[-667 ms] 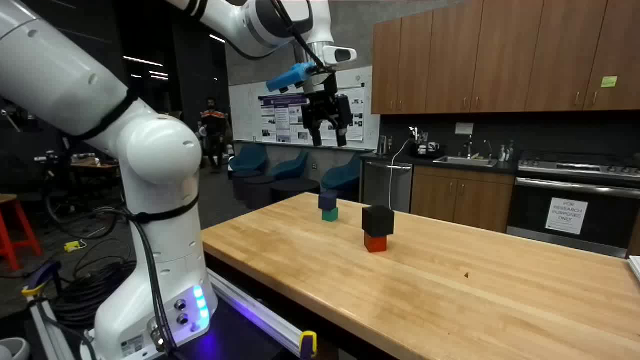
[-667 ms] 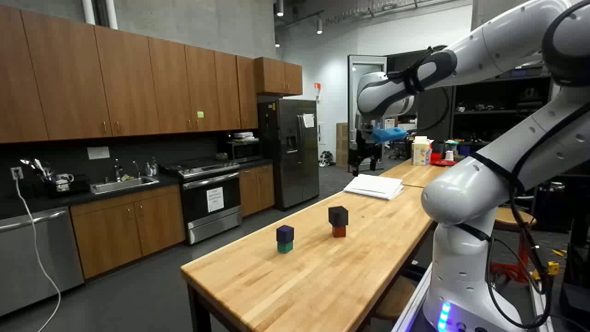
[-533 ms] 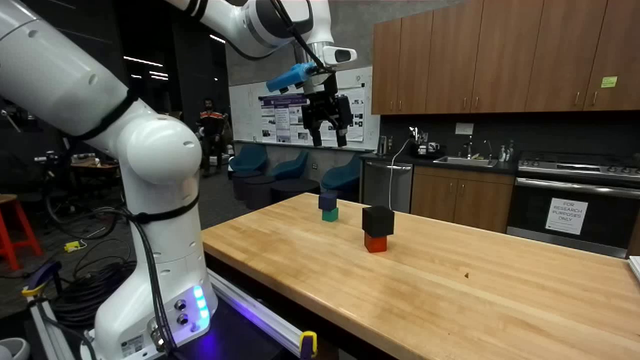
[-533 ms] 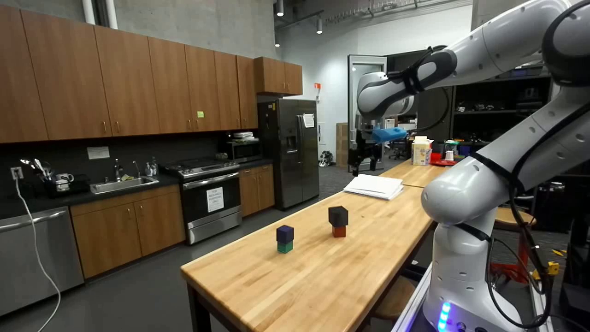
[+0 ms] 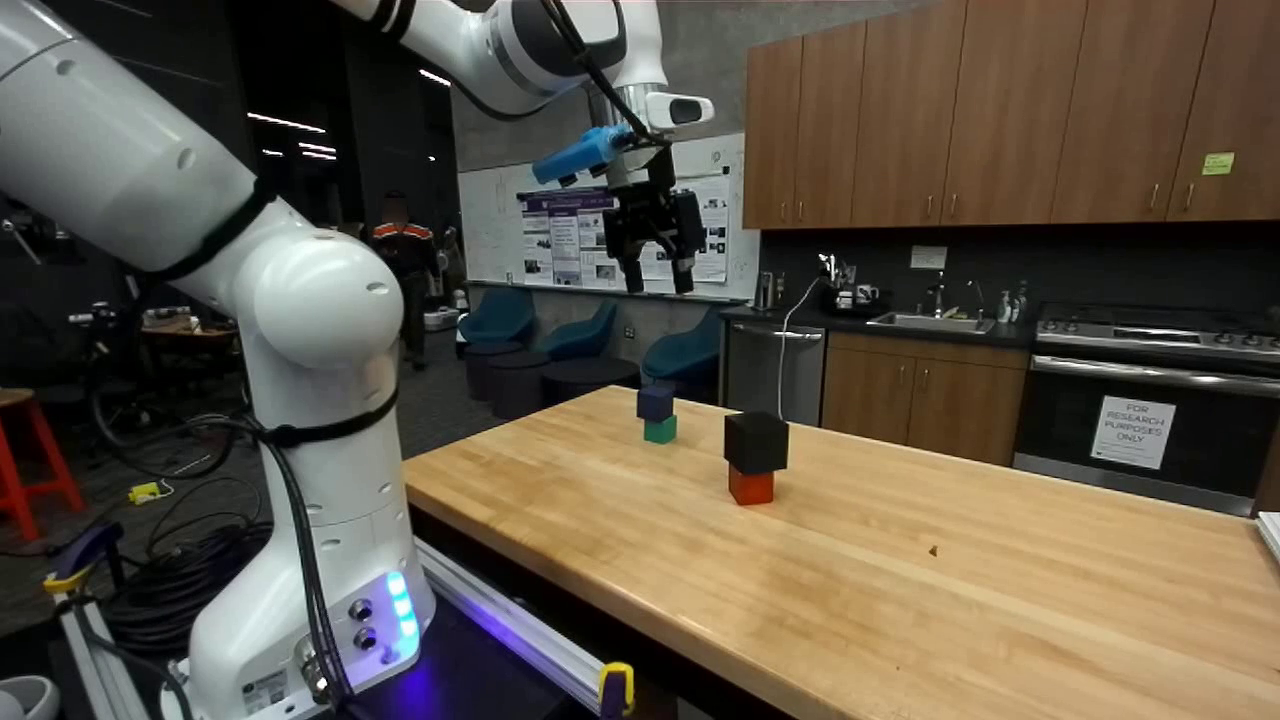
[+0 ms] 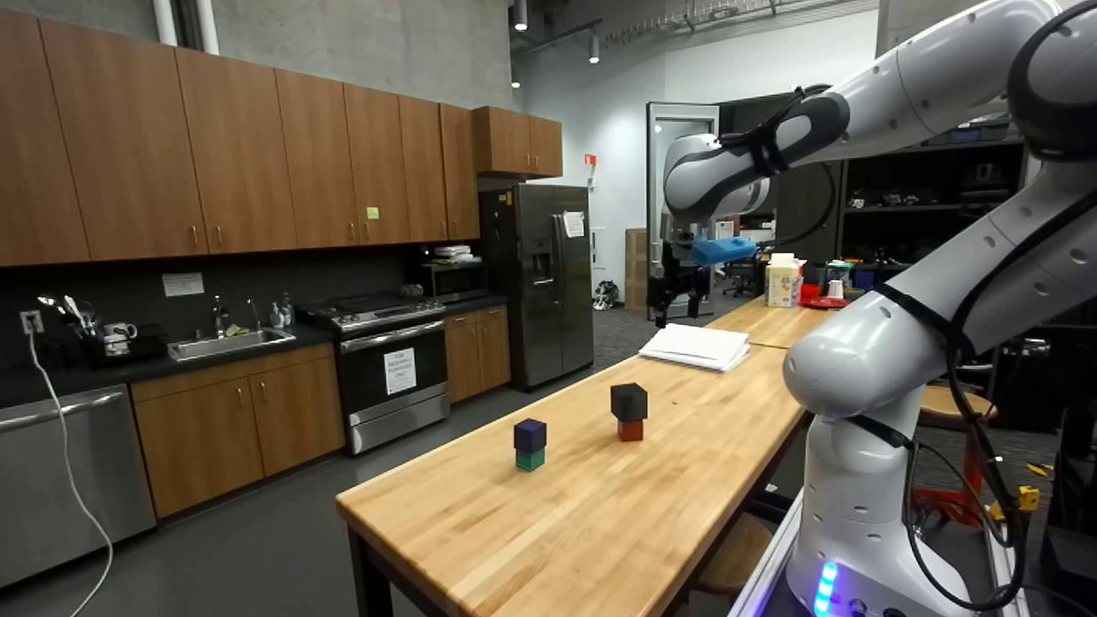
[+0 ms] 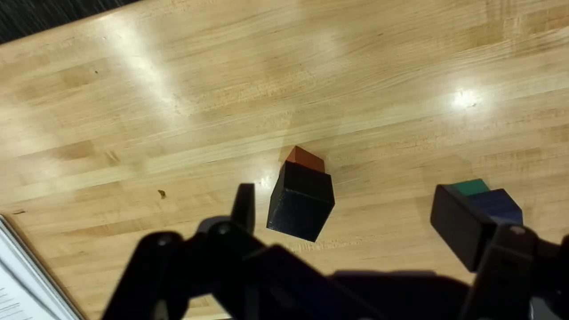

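My gripper [image 5: 659, 278] is open and empty, high above the table in both exterior views [image 6: 677, 314]. In the wrist view its fingers [image 7: 349, 209] are wide apart with nothing between them touching. A black block [image 5: 756, 442] rests on a smaller red block [image 5: 751, 486]; the black block [image 7: 302, 204] and red block [image 7: 307, 159] appear below, between the fingers, nearer the left one. A dark blue block [image 5: 655, 401] rests on a green block [image 5: 660, 430]; in the wrist view the right finger partly hides the blue block [image 7: 500, 204] and green block [image 7: 472, 186].
The wooden table [image 5: 900, 600] carries both stacks. A stack of white papers [image 6: 696, 344] lies farther along it, also at the wrist view's lower left corner [image 7: 22, 284]. A carton [image 6: 783, 283] and red items stand beyond. A person [image 5: 405, 250] is in the background.
The person in the background has moved left and turned. The arm, the gripper and the blocks have not visibly moved.
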Motion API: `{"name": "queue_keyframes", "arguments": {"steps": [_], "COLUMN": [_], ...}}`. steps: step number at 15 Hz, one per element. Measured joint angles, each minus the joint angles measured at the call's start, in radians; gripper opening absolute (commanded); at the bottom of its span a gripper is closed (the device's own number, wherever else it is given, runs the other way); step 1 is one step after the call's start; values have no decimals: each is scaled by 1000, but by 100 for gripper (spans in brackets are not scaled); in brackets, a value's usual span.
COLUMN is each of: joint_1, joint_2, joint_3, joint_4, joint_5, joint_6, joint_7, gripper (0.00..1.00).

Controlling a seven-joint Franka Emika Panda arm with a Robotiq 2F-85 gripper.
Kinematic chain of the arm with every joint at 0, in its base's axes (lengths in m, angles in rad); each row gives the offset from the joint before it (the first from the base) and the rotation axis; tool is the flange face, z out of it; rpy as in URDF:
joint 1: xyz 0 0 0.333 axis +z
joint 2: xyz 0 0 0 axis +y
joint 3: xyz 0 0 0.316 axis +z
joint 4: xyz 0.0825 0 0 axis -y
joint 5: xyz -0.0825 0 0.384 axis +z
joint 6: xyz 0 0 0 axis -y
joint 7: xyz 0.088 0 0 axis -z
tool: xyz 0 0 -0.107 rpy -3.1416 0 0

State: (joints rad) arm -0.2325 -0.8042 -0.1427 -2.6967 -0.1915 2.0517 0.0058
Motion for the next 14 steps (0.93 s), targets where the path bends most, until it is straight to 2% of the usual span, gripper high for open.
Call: {"name": "queue_keyframes", "arguments": {"steps": [7,14], "joint_1": [0,4], "joint_2": [3,86], "joint_3": [2,24], "joint_4": [0,6], "joint_5": [0,16], "joint_6": [7,97], "joint_7": [6,78], "gripper": [100,100]}}
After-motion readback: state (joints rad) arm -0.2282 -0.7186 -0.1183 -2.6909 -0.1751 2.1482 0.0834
